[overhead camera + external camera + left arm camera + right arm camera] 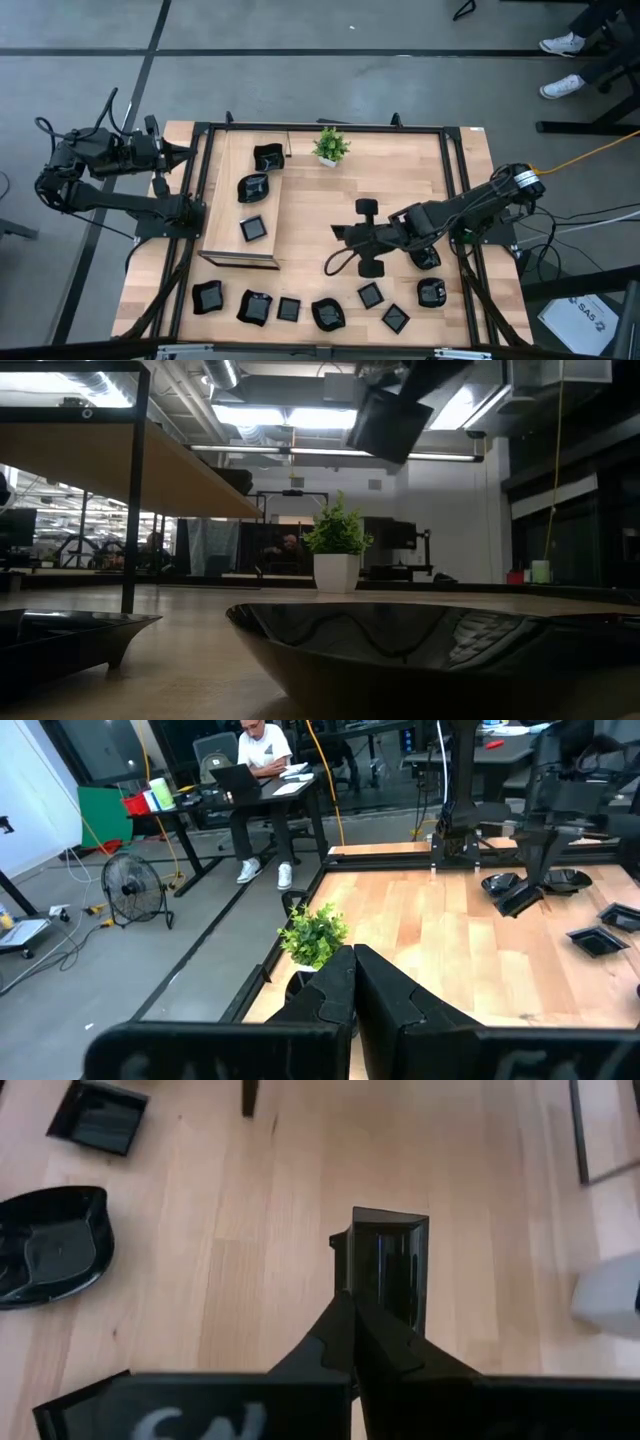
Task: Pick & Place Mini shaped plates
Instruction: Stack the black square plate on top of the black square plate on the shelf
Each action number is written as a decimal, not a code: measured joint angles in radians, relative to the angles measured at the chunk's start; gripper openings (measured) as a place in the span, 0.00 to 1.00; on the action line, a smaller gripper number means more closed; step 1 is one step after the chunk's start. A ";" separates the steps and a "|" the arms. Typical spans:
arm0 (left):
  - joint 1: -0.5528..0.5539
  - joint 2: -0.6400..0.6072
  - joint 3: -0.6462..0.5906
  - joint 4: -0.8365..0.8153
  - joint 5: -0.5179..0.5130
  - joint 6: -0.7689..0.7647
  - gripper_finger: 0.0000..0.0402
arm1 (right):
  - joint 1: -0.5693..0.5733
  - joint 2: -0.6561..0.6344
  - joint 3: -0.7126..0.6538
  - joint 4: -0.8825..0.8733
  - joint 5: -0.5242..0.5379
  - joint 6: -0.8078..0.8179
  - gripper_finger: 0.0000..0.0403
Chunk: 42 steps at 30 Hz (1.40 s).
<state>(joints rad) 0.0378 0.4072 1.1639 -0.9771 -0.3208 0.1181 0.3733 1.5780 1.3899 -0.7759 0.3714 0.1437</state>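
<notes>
A small square black plate point(390, 1265) is pinched edge-on in the closed right tool point(352, 1312), raised above the mid tabletop point(400, 180). The left tool point(352, 982) is kept shut and empty at the tabletop's left edge.

In the low view a big black dish point(420, 650) fills the front, and the picture's lower edge cuts its base. A second dish point(70, 638) is cut by the left edge. The raised shelf point(110, 455) is cut at the left too, and what lies on it shows only in part. The plate point(388, 422) held up high shows only partly; the arm above it goes out of the top edge.

In the right wrist view the fingers point(355, 1335) hide the lower part of the plate point(390, 1270), and the white pot point(610, 1295) is cut by the edge.

In the left wrist view the fingers point(330, 995) and a black dish cover most of the pot of the plant point(314, 936).
</notes>
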 joint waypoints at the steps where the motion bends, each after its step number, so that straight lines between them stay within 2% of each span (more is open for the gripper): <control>1: 0.000 0.000 0.000 0.000 0.000 0.000 0.01 | -0.003 0.000 0.000 0.009 -0.007 -0.015 0.00; 19: 0.000 0.000 0.000 0.000 0.000 0.000 0.01 | -0.062 0.000 0.000 0.274 -0.111 -0.272 0.00; 28: 0.000 0.000 0.000 0.000 0.000 0.000 0.01 | -0.063 0.000 0.000 0.375 -0.115 -0.360 0.00; 42: 0.000 0.000 0.000 0.000 0.000 0.000 0.01 | -0.070 0.098 -0.001 0.558 -0.167 -0.484 0.00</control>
<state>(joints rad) 0.0378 0.4072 1.1639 -0.9771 -0.3206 0.1182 0.3035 1.6763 1.3891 -0.2181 0.2047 -0.3404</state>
